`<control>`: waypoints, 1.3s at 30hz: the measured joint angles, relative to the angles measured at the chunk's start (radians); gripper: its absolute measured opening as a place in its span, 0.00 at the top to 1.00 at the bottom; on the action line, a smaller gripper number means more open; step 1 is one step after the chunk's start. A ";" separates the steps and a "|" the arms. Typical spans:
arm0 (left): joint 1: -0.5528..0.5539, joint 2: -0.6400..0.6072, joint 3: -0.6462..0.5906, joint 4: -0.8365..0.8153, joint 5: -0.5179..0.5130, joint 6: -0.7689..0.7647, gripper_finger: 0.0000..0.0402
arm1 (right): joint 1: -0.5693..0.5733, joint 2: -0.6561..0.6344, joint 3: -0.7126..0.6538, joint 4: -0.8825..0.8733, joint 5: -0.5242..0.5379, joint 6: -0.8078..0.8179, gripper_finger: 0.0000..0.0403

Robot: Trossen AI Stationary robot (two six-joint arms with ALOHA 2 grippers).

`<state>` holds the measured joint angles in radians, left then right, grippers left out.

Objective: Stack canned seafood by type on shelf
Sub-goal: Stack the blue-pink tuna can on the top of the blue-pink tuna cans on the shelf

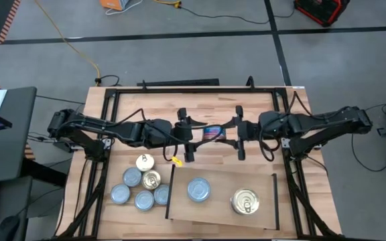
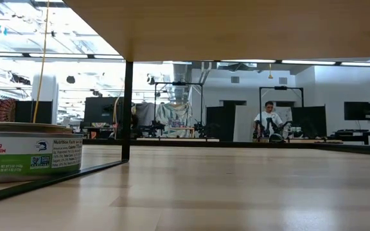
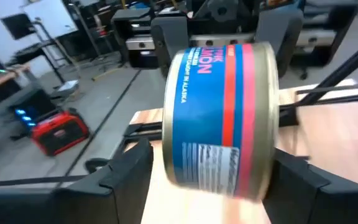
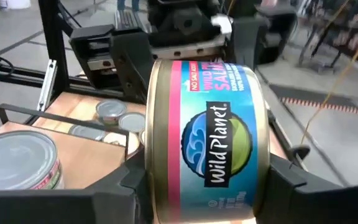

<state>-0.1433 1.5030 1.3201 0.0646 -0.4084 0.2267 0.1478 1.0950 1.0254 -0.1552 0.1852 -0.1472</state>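
Midway over the desk, at twelve o'clock from the shelf, the two arms meet around one blue-and-pink salmon tin held on edge in the air between them. The right pincer pinches this tin, its dark fingers pressed against both flat faces. The left pincer stands spread, its fingers a little clear of the tin's faces. Judging by this, a handover from left to right is under way.

Outward from there, the shelf, a pale board with a black strip on each short side, lies at six o'clock from the pincers. It carries only two stacks: a silvery-blue lidded tin at its nine o'clock side and a gold lidded tin at its three o'clock side, well apart. How many tins sit under each lid cannot be told from above.

At nine o'clock from the shelf, a cluster of about six loose tins waits on the desk. The sorting is barely begun; most tins are left to move.

The low view shows only one tin's side label and the shelf edge; both pincers are out of it.
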 joint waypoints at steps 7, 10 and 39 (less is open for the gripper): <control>-0.048 -0.060 0.000 -0.051 -0.065 0.120 0.30 | -0.006 -0.043 0.091 -0.253 -0.018 0.118 0.47; -0.074 -0.067 -0.007 -0.096 -0.073 0.145 0.30 | -0.032 -0.050 0.152 -0.402 -0.123 0.215 0.46; -0.391 -0.064 -0.280 0.485 -0.445 0.422 0.29 | 0.221 0.121 0.264 -0.483 -0.863 1.353 0.46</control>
<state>-0.5344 1.4387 1.0397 0.5498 -0.8532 0.6488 0.3691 1.2164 1.2892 -0.6382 -0.6778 1.2058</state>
